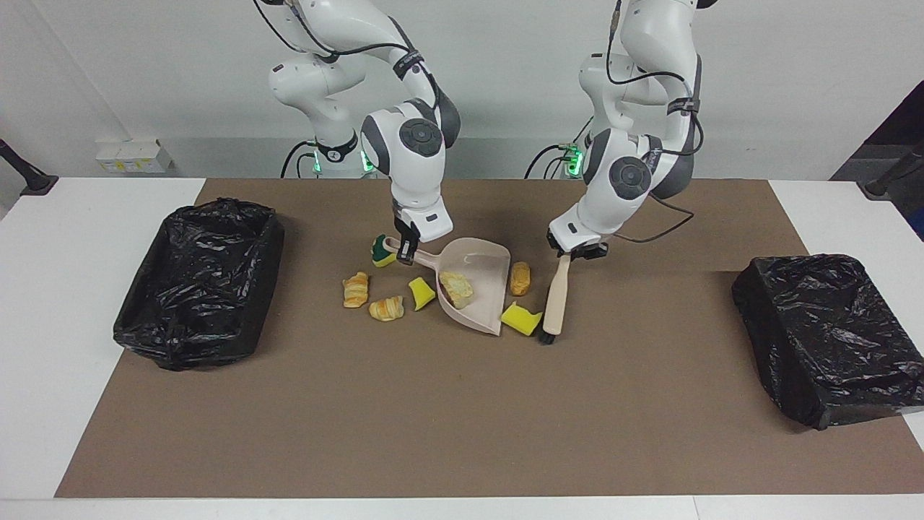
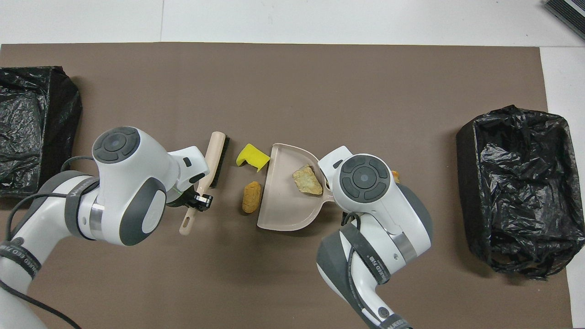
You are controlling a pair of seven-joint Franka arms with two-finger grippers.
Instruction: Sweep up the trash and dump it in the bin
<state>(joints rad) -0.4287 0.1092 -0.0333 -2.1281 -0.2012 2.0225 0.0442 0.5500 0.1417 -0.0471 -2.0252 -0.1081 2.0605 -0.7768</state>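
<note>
My right gripper (image 1: 404, 250) is shut on the handle of the beige dustpan (image 1: 482, 261), which rests on the mat and holds one tan lump (image 1: 457, 287). My left gripper (image 1: 567, 254) is shut on the handle of the beige brush (image 1: 554, 297). The brush's bristle end is down at the mat beside a yellow sponge piece (image 1: 521, 318). A tan bread lump (image 1: 520, 278) lies on the mat just outside the pan's mouth. Another yellow piece (image 1: 421, 292), two croissant lumps (image 1: 355, 289) (image 1: 386, 308) and a green-and-yellow sponge (image 1: 378, 252) lie beside the pan toward the right arm's end.
A bin lined with a black bag (image 1: 198, 282) stands at the right arm's end of the brown mat. A second black-bagged bin (image 1: 830, 332) stands at the left arm's end. In the overhead view the right arm hides its own gripper.
</note>
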